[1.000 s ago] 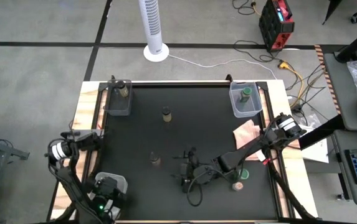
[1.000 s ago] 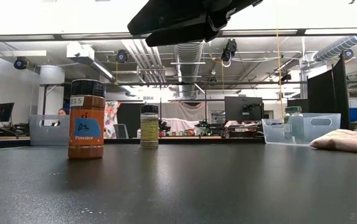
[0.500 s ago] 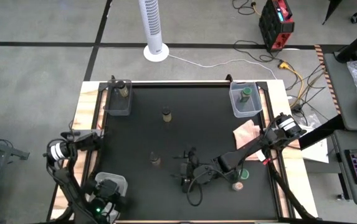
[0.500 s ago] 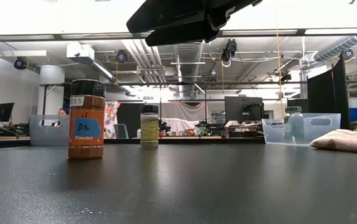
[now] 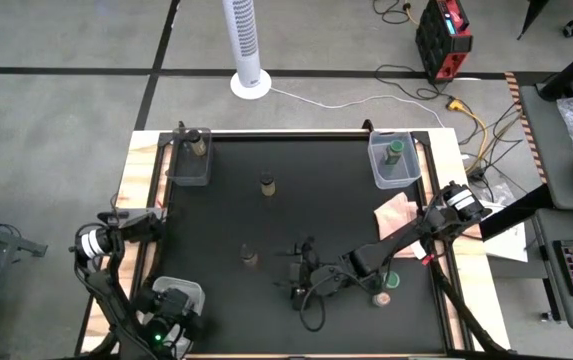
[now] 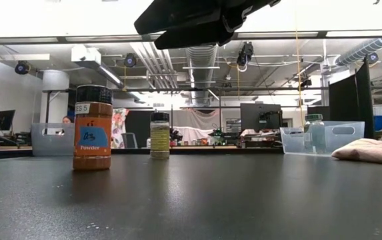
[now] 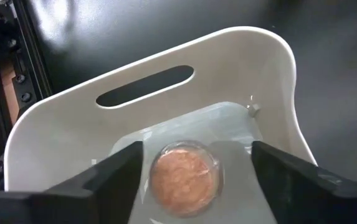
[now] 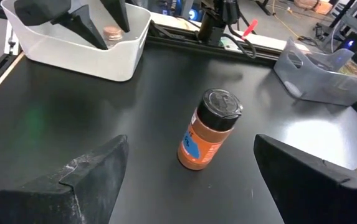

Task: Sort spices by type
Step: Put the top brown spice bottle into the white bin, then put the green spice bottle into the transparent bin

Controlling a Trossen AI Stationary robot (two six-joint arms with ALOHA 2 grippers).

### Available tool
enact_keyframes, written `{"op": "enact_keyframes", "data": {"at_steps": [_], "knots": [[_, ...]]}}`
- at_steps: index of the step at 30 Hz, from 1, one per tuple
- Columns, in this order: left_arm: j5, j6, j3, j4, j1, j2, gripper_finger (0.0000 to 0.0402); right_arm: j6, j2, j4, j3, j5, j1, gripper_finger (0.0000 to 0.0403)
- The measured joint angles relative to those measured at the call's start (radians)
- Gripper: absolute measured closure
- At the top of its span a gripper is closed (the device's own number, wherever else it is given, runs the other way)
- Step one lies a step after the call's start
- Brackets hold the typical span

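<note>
In the left wrist view my left gripper (image 7: 197, 149) hangs open over a white tub (image 7: 271, 81) at the table's near left. A pinkish-topped spice jar (image 7: 184, 177) stands on the tub's floor between its fingers, apart from both. My right gripper (image 5: 294, 272) is open near the table's middle. It faces an orange jar with a dark lid (image 8: 206, 140) that stands upright on the mat. Another dark-lidded jar (image 5: 267, 184) stands farther back. A green-lidded jar (image 5: 391, 280) and a pinkish-topped jar (image 5: 381, 298) stand at the near right.
A grey tub (image 5: 188, 157) at the far left holds one jar. A clear tub (image 5: 393, 160) at the far right holds a green-lidded jar. A pink cloth (image 5: 396, 212) lies at the right edge. Bare black mat lies between the jars.
</note>
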Motion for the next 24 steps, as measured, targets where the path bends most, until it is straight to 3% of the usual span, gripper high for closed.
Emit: {"op": "enact_keyframes", "data": {"at_steps": [5, 14, 19, 21, 24], "knots": [[0.0, 0.001, 0.001, 0.0, 0.0, 0.0, 0.0085, 0.0, 0.0, 0.0, 0.0, 0.0, 0.0, 0.0059], [0.007, 0.024, 0.107, -0.141, 0.0, -0.002, 0.0088, 0.0, 0.0, 0.0, 0.0, 0.001, -0.001, 0.0058], [-0.005, 0.064, 0.157, -0.141, 0.002, -0.009, 0.0089, -0.017, 0.0, -0.001, 0.002, 0.006, -0.001, 0.0059], [-0.047, 0.064, 0.175, -0.14, 0.003, -0.007, 0.0089, -0.03, -0.004, -0.001, 0.004, 0.007, 0.0, 0.0063], [-0.199, 0.098, 0.215, -0.123, 0.004, 0.001, 0.0089, -0.044, -0.022, -0.009, 0.004, 0.007, 0.002, 0.0071]]}}
